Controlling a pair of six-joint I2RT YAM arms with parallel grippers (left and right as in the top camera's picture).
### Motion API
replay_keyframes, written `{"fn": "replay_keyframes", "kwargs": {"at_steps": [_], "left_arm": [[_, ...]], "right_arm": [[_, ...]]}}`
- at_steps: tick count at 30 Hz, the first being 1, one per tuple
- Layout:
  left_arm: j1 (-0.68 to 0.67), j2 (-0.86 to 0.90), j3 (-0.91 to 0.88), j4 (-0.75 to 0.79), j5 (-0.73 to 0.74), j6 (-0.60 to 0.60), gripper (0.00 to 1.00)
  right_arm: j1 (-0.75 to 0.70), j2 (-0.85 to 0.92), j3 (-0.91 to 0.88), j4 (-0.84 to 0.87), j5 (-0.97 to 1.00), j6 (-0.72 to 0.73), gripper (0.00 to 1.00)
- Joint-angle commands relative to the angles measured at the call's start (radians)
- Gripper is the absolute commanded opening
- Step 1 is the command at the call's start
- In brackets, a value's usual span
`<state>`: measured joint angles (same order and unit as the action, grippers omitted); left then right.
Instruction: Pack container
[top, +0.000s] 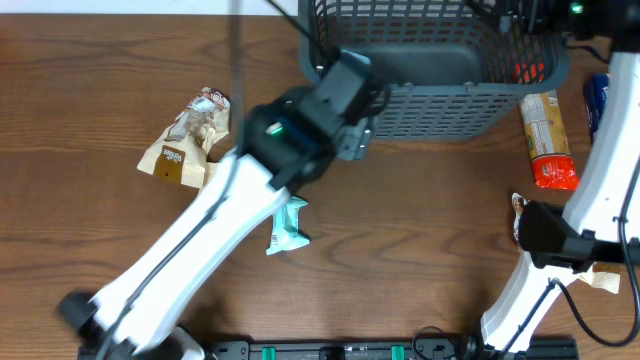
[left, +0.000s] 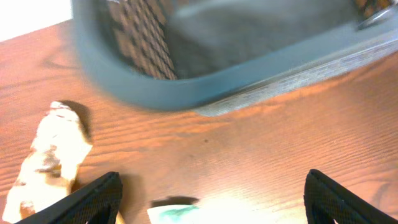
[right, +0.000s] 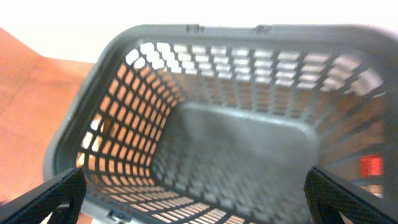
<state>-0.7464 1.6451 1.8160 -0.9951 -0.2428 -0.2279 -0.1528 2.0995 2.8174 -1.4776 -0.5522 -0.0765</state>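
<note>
The container (top: 440, 60), a dark grey-blue slatted basket, stands at the far middle-right of the table. The right wrist view shows its bare floor (right: 242, 155). My left gripper (top: 352, 95) hangs over the table by the basket's near left corner (left: 186, 87); its fingers (left: 211, 199) are wide open and hold nothing. A teal snack packet (top: 288, 228) lies on the table below the left arm, and its edge shows in the left wrist view (left: 205, 214). My right gripper (top: 520, 18) is above the basket's far right; its fingers (right: 199, 199) are open and empty.
Tan snack packets (top: 190, 140) lie at the left and also show in the left wrist view (left: 50, 155). An orange and yellow packet (top: 545, 140) lies right of the basket. A blue packet (top: 597, 100) and a brown and beige one (top: 600, 280) lie by the right arm.
</note>
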Motion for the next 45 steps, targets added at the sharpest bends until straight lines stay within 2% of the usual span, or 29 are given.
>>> {"fn": "replay_keyframes", "kwargs": {"at_steps": [1,3,4,9,13,19,23,29,33,35,38,41,45], "left_arm": [[0.003,-0.135,0.005,-0.051,-0.096,0.010,0.88],[0.003,-0.184,0.005,-0.088,-0.151,0.010,0.92],[0.003,-0.207,0.005,-0.109,-0.185,0.010,0.98],[0.004,-0.278,0.005,-0.188,-0.296,0.010,0.99],[0.005,-0.294,0.005,-0.233,-0.348,0.010,0.99],[0.005,-0.293,0.005,-0.294,-0.378,0.011,0.99],[0.005,-0.293,0.005,-0.339,-0.391,0.010,0.99],[0.005,-0.293,0.005,-0.339,-0.406,0.011,0.98],[0.017,-0.293,0.005,-0.340,-0.406,0.018,0.99],[0.023,-0.293,0.005,-0.340,-0.406,0.018,0.99],[0.024,-0.293,0.005,-0.340,-0.406,0.018,0.98],[0.024,-0.293,0.005,-0.340,-0.406,0.018,0.99],[0.024,-0.293,0.005,-0.349,-0.405,0.018,0.99]], "right_arm": [[-0.054,-0.048,0.111,-0.049,0.101,0.039,0.99],[-0.094,-0.080,0.137,-0.086,0.224,0.064,0.99],[-0.117,-0.095,0.139,-0.103,0.293,0.087,0.99],[-0.256,-0.127,0.139,-0.209,0.448,0.113,0.99],[-0.367,-0.127,0.096,-0.220,0.529,0.105,0.99],[-0.527,-0.122,-0.004,-0.183,0.538,0.087,0.99],[-0.599,-0.110,-0.106,-0.167,0.544,0.129,0.99],[-0.620,-0.094,-0.322,-0.108,0.541,0.130,0.99],[-0.619,-0.094,-0.413,-0.088,0.468,0.130,0.99],[-0.618,-0.094,-0.437,-0.066,0.430,0.047,0.99],[-0.595,-0.094,-0.476,-0.032,0.286,-0.264,0.99],[-0.565,-0.084,-0.515,0.028,0.299,-0.342,0.99],[-0.523,-0.024,-0.528,0.056,0.480,-0.385,0.99]]}}
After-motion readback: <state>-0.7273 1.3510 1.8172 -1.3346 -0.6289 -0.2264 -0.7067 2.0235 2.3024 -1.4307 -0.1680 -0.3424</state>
